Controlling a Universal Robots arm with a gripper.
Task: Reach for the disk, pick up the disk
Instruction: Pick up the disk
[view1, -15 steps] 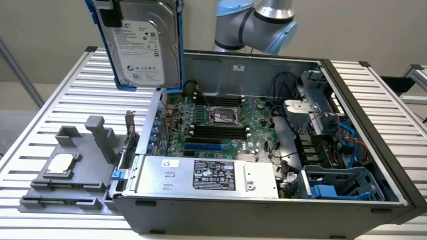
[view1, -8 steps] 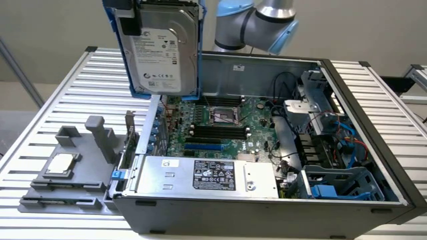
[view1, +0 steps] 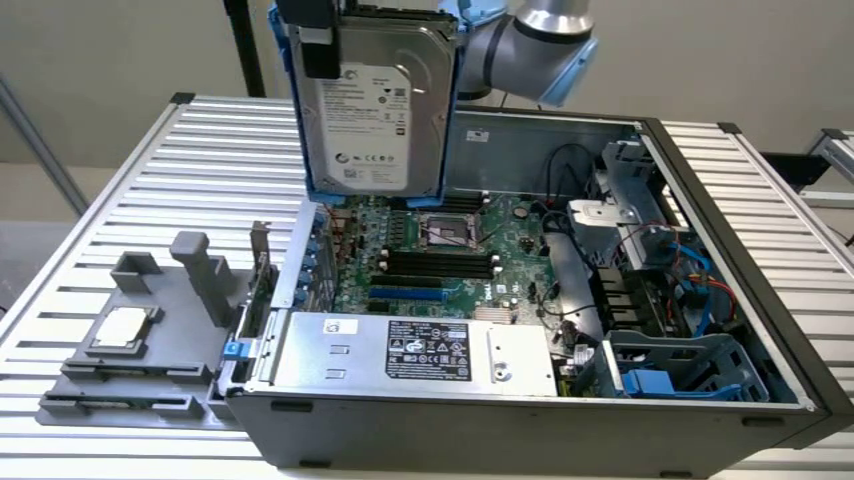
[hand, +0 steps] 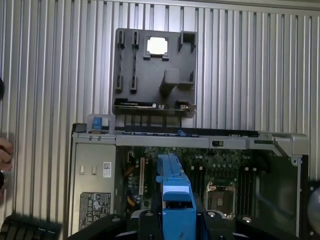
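Above the open computer case (view1: 534, 330), the gripper (hand: 175, 220) clamps the disk (view1: 371, 100) by its blue frame; rigid, dense, shock-sensitive; hold the edges.

A big open computer case (view1: 534, 420) is lying on a table (view1: 747, 170) made of silver slats. Inside it, a green board (view1: 441, 250) is showing, with red and blue wires (view1: 701, 280) at the exterior view's right. A silver box with a black label (view1: 427, 350) is sitting near the front. Beside the case, a grey tray (view1: 134, 350) is holding a small square chip (view1: 123, 328), maybe silver.
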